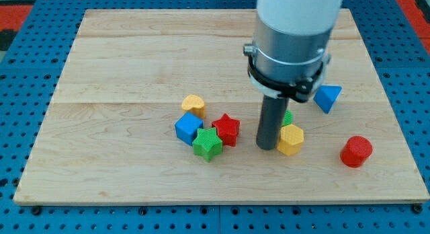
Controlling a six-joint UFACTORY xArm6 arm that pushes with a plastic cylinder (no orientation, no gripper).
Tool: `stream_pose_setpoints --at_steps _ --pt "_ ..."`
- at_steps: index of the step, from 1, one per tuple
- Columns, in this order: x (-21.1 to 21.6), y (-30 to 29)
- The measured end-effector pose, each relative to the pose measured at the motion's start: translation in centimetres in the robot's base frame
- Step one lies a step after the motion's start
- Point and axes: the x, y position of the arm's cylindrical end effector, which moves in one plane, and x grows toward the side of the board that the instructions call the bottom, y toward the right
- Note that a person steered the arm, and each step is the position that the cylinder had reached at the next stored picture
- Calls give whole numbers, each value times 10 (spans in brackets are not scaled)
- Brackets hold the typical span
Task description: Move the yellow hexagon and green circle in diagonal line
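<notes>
Tip (pixel 267 147) touches the yellow hexagon's (pixel 291 140) left side | green circle (pixel 288 118) mostly hidden behind rod, just above hexagon | no pincer fitted, nothing held | risk: off-centre push may spin hexagon away toward red cylinder (pixel 355 152) on counter (pixel 121 72)

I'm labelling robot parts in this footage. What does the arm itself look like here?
A wide white cylinder at the top, then a grey metallic section ringed by a black clamp band. Below it hangs a straight dark grey rod ending at my tip. No cables or markings are visible.
</notes>
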Motion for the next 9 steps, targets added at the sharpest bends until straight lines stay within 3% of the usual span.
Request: stream_pose_setpoints --at_steps 2,5,7,9 --pt "41 -4" --pt "-19 22" --pt "-4 86" --pt "-38 67"
